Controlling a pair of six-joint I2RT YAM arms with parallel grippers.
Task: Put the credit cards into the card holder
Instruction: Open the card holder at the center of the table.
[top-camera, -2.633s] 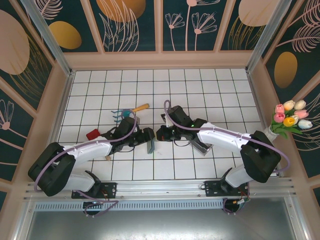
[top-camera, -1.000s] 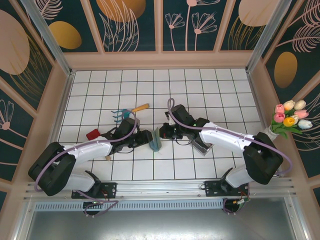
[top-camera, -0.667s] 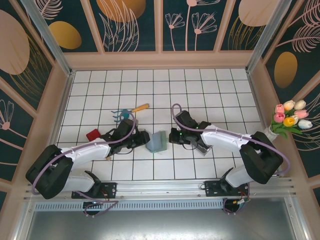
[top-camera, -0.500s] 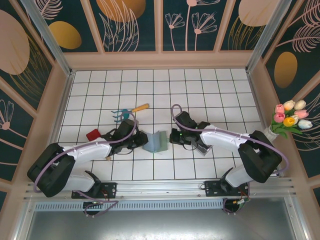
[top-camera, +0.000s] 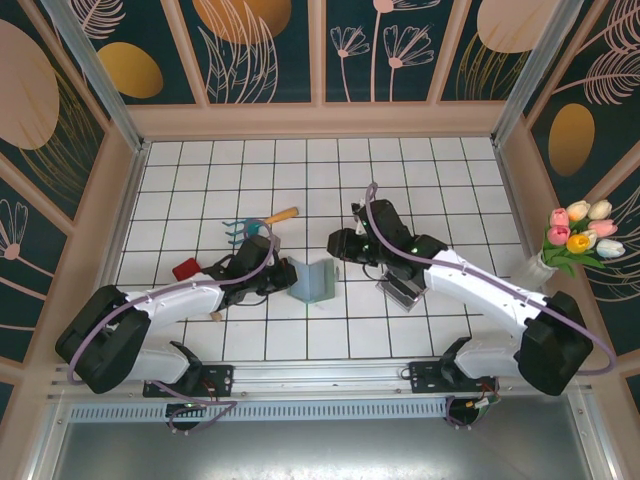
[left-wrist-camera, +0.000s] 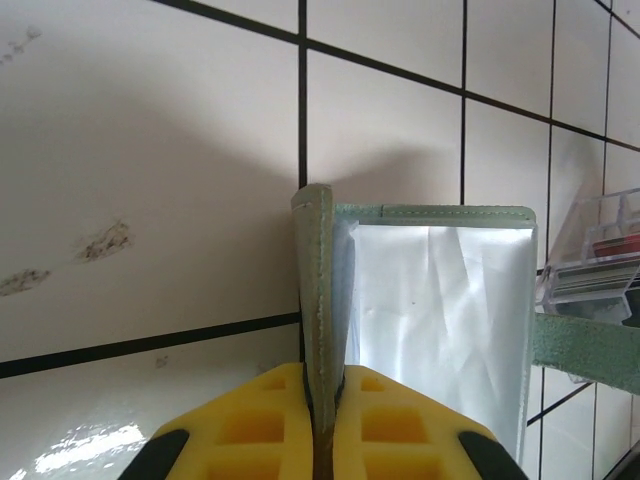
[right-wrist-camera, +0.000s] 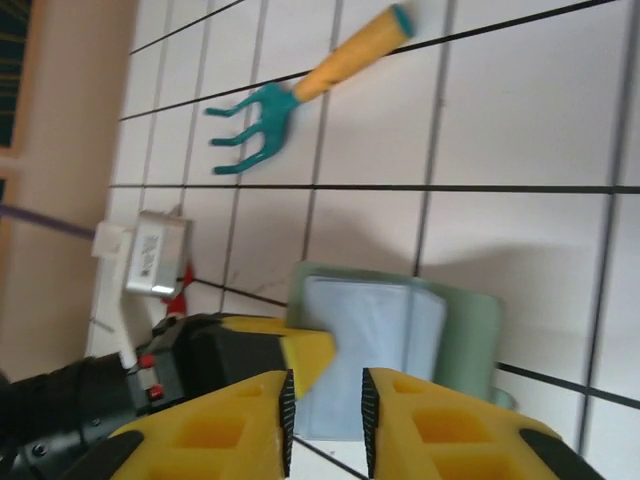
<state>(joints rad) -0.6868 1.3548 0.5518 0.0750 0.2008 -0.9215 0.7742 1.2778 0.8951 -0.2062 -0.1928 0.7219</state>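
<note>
1. The card holder (top-camera: 312, 283) stands open like a book on the tiled table (top-camera: 400, 180). One flap is raised and the other lies flat with its clear pocket facing up.
2. The left gripper (top-camera: 284, 274) is at the holder's left side, its yellow fingers (left-wrist-camera: 400, 430) pinched tight on the edge of the upright flap.
3. The right gripper (top-camera: 338, 243) hovers just beyond the holder's far right corner, its fingers barely parted with nothing between them.
4. The credit cards (left-wrist-camera: 610, 246) seem to sit in a clear ribbed case (top-camera: 402, 292) to the right of the holder, near it but apart. All I can make out of them is a red strip.
5. To my eye the step in hand is opening the holder out flat. The left grip should lower the flap and let it go. The right should close and come down on the holder to keep it flat.
6. A teal rake (top-camera: 262, 222) lies beyond the holder to its left, out of the way.
</note>
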